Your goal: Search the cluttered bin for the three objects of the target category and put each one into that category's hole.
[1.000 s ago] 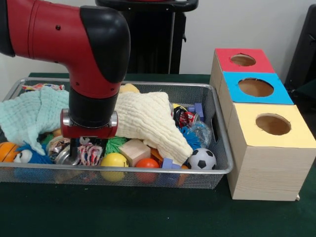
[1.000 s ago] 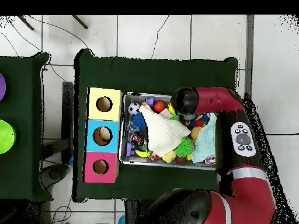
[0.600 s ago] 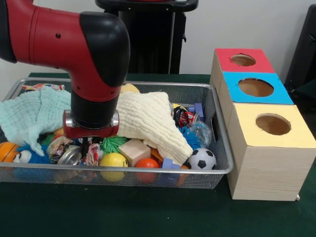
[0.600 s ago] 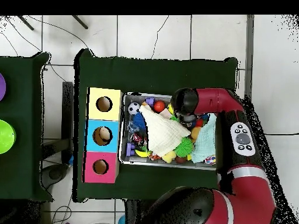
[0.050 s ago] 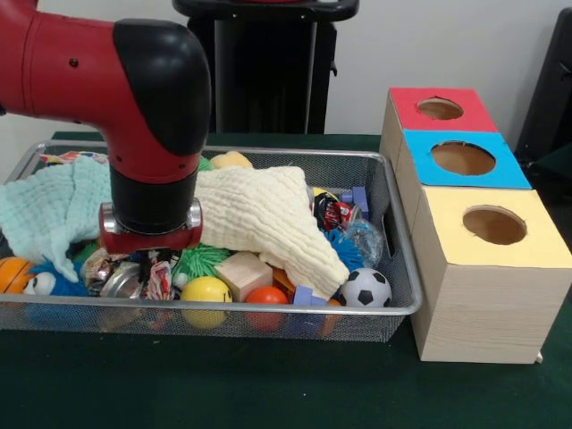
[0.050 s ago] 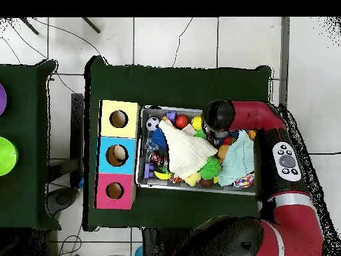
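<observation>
Our gripper (image 5: pixel 150 261) hangs low in the wire mesh bin (image 5: pixel 404 268), below the red and black arm's (image 5: pixel 134 98) wrist, and its tips are lost among the toys, so we cannot tell whether the claw is apart, together, or clamped on anything. From overhead the arm's black elbow covers it entirely.

We count two cloths: one cream waffle cloth (image 5: pixel 268 214) draped across the middle of the bin, and one pale mint cloth (image 5: pixel 49 206) heaped at the front view's left end. Along the near wall we count four balls: one basketball (image 5: pixel 11 273) at the left corner, one yellow ball (image 5: pixel 206 290), one small orange-red ball (image 5: pixel 266 296), and one black and white soccer ball (image 5: pixel 365 288) towards the right. There is one wooden cube (image 5: pixel 243 271) tucked under the cream cloth's edge, one spiky green ball (image 5: pixel 198 260) just beside the gripper, one blue fuzzy toy (image 5: pixel 49 284) next to the basketball, and one shiny crumpled wrapper (image 5: pixel 114 279) near the wrist. Which three objects belong to the target category we cannot tell.

Beside the bin stand three boxes in a row, each with one round hole in its top: one red box (image 5: pixel 438 109) farthest back, one blue box (image 5: pixel 463 159) in the middle, and one yellow box (image 5: pixel 490 268) nearest. All three holes look light tan, with nothing showing inside them.
</observation>
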You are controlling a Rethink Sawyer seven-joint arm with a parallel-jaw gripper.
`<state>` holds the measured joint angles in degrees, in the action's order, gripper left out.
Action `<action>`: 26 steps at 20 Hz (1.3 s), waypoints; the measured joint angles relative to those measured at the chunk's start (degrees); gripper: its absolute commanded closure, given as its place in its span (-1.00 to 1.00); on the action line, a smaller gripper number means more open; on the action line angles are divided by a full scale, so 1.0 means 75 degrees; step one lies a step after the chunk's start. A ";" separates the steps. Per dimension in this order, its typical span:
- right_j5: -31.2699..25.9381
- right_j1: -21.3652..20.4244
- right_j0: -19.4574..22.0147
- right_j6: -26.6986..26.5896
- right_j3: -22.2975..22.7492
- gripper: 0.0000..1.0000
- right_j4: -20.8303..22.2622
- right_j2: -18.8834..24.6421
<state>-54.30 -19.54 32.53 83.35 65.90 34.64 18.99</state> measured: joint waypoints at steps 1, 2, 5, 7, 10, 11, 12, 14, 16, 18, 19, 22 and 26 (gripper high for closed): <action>0.0001 -0.0033 0.0070 -0.0018 0.0050 1.00 -0.0013 0.0064; 0.0001 -0.0066 0.0141 -0.0036 0.0100 1.00 -0.0026 0.0128; -0.0001 -0.0281 0.0449 -0.0160 0.0377 1.00 -0.0148 0.0372; -0.0001 -0.0466 0.0689 -0.0246 0.0606 1.00 -0.0306 0.0566; -0.0012 -0.0768 0.1057 -0.0373 0.0960 1.00 -0.0582 0.0861; -0.0016 -0.0835 0.1128 -0.0399 0.1027 1.00 -0.0642 0.0920; -0.0021 -0.0902 0.1199 -0.0426 0.1095 1.00 -0.0702 0.0980; -0.0027 -0.1080 0.1390 -0.0496 0.1277 1.00 -0.0863 0.1159; -0.0027 -0.1264 0.1600 -0.0544 0.1492 1.00 -0.1065 0.1382; -0.0026 -0.1379 0.1741 -0.0547 0.1648 1.00 -0.1217 0.1567; -0.0027 -0.1429 0.1807 -0.0547 0.1733 1.00 -0.1294 0.1662; -0.0026 -0.1634 0.2112 -0.0547 0.2229 1.00 -0.1677 0.2166; -0.0021 -0.1721 0.2304 -0.0547 0.2785 1.00 -0.2036 0.2639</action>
<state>-54.45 -32.44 49.81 79.24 86.79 19.37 38.78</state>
